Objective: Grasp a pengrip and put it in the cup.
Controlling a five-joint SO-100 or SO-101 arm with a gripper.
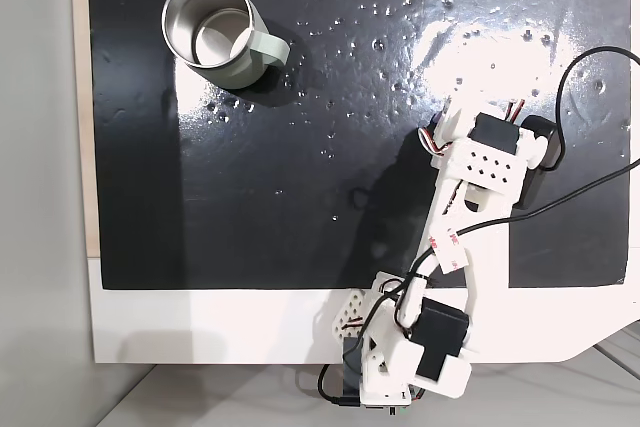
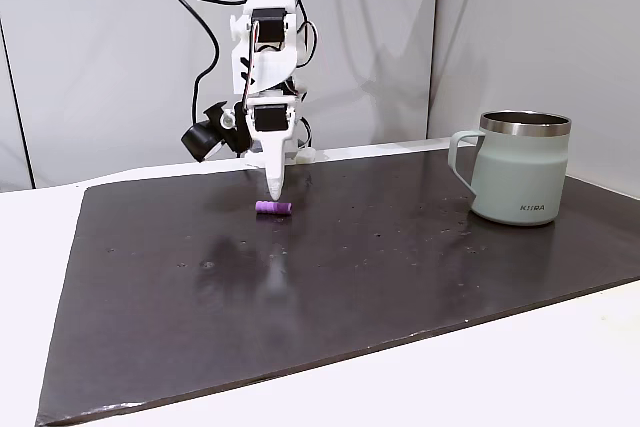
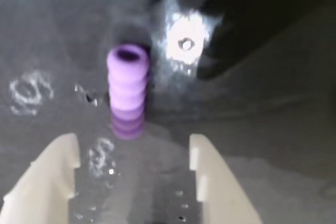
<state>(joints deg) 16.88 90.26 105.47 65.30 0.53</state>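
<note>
Presently we are finding the gripper (image 3: 134,153) pointing straight down at the dark mat (image 2: 400,277) on the white desk (image 2: 560,377), its two white fingers (image 3: 52,174) standing spread apart with nothing between them. In the wrist view the pengrip (image 3: 127,90) is lying on the mat just beyond the fingertips, nearer the left finger than the right, its open end facing toward the camera; it is lying apart from both fingers. In a fixed view the pengrip (image 2: 273,208) is resting on its side directly beside the lowered tip of the gripper (image 2: 274,190), at the far left part of the mat. We are noting the cup (image 2: 520,167) standing upright well to the right, handle turned left toward the arm. In a fixed view from above, the cup (image 1: 213,32) is showing a shiny bare inside.
</note>
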